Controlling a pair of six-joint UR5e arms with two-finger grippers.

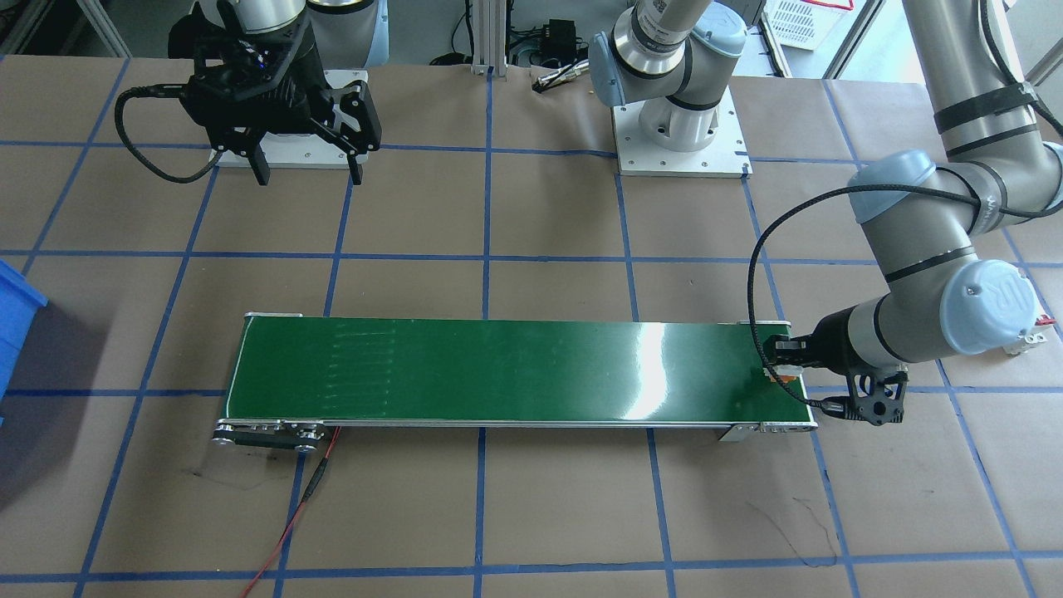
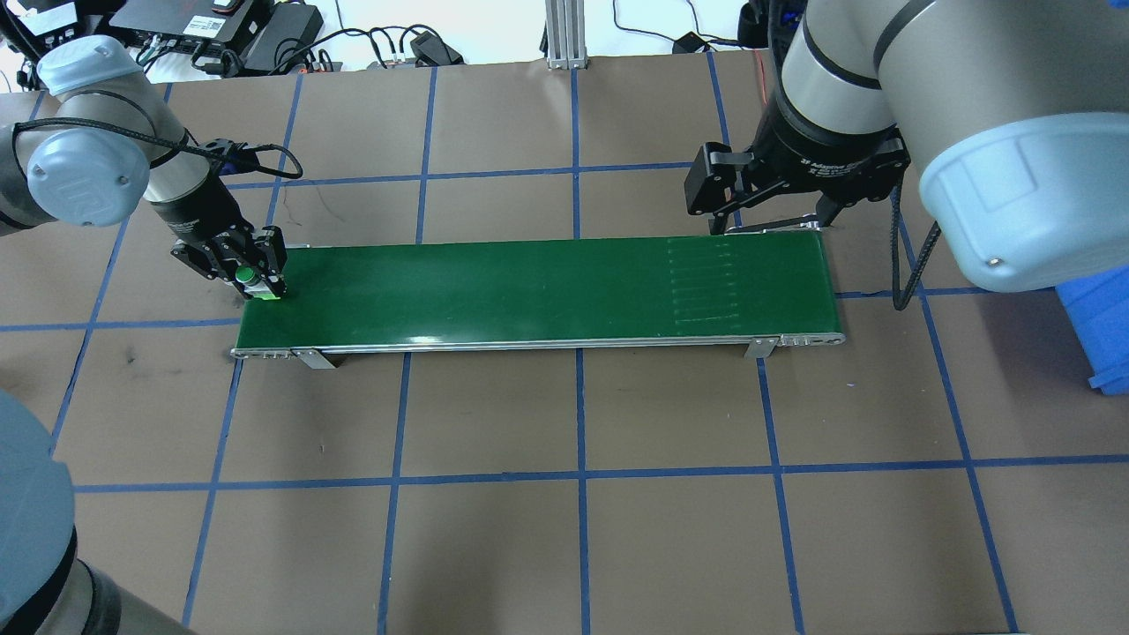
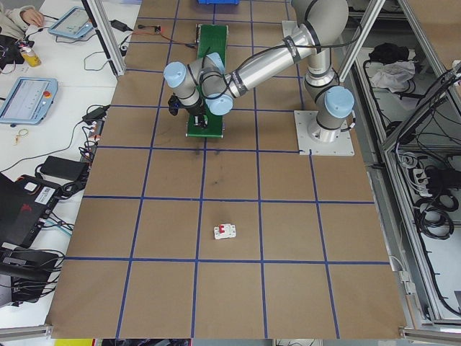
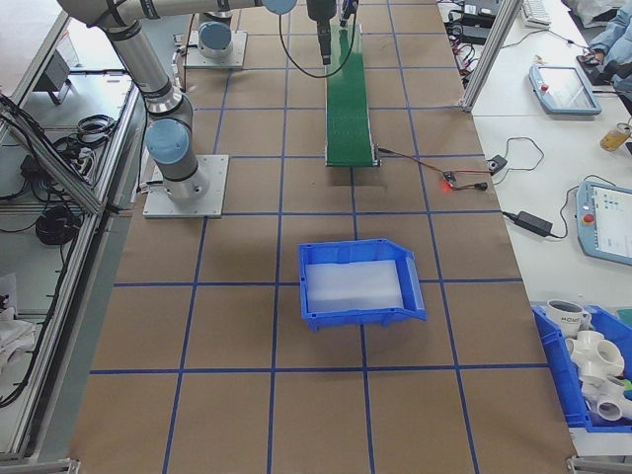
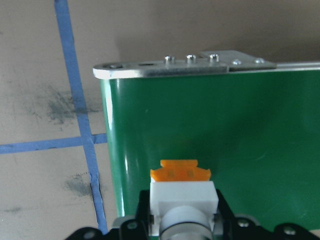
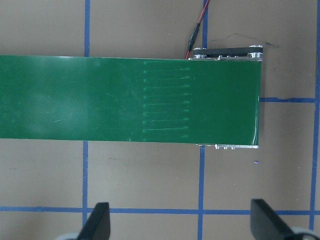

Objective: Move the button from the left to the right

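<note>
The button (image 5: pixel 183 197), white body with its orange base pointing away from the camera, sits between the fingers of my left gripper (image 2: pixel 257 275), which is shut on it. Its green cap (image 2: pixel 245 277) shows from overhead at the left end of the green conveyor belt (image 2: pixel 529 287). Whether the button touches the belt I cannot tell. In the front-facing view the left gripper (image 1: pixel 785 365) is at the belt's right end (image 1: pixel 498 365). My right gripper (image 2: pixel 772 220) hangs open and holds nothing, over the far edge of the belt's other end; its fingers (image 6: pixel 97 222) are well above the table.
A blue bin (image 4: pixel 360 281) stands on the table beyond the belt's right end, also at the edge (image 2: pixel 1102 326). A white circuit breaker with a red lever (image 3: pixel 225 231) lies on the paper far to the left. A red wire (image 1: pixel 291 515) trails from the belt's motor end.
</note>
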